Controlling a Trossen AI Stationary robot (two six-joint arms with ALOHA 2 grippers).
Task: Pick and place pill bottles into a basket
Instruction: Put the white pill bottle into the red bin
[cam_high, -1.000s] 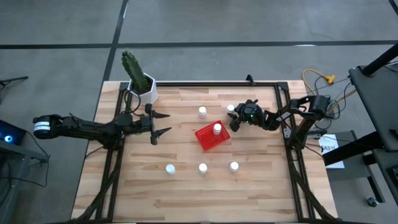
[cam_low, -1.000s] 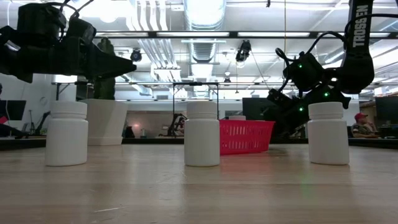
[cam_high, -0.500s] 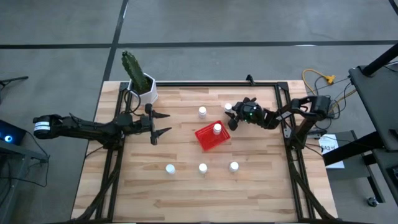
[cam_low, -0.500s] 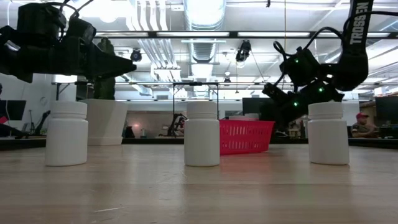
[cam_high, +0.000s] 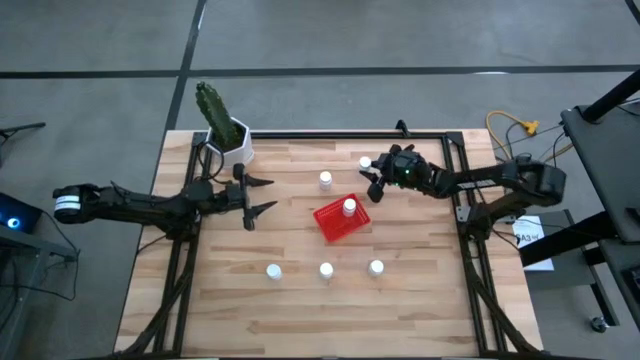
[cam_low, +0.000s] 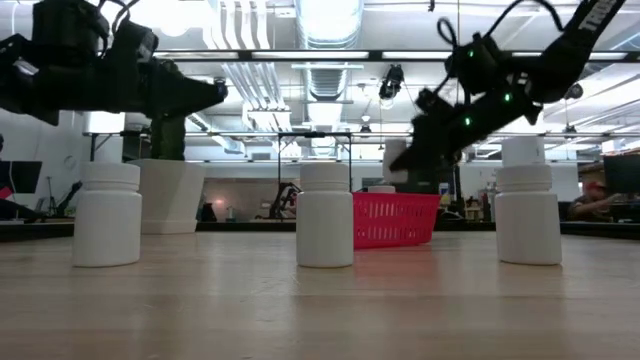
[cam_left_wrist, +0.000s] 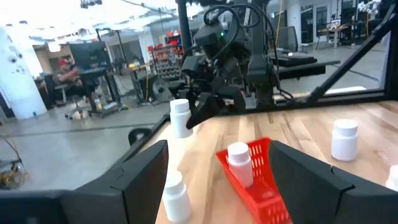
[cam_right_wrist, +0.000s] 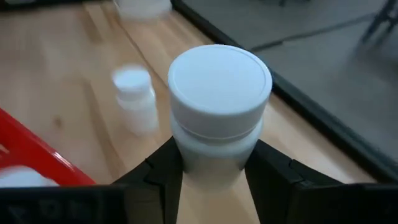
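**One btl in, one in my jaws, four to go**

Progress: one pill bottle (cam_high: 349, 206) stands in the red basket (cam_high: 338, 221), which sits just below and beside my right jaws. A 2nd pill bottle (cam_right_wrist: 217, 106) is in hand, up off the desk (cam_high: 300, 300) as the low view shows. Four more are loose on the wood: one (cam_high: 325, 179) just beside my right jaws on the basket's far side, and three in a row (cam_high: 326, 269) well past the basket, away from both arms. So roughly a sixth done, w/ the 2nd on its way.

Right gripper (cam_high: 372, 178): jaws closed snug on the carried bottle's body, one finger (cam_right_wrist: 160, 171) each side, cap proud above them. Bottle upright in the grip, no tilt I can see.

Left gripper (cam_high: 262, 197): waits over the desk on the other side of the basket, jaws spread wide, nothing between them, touching nothing.

Left to do, I reckon: bring the held btl over the basket, release, then fetch the other four.
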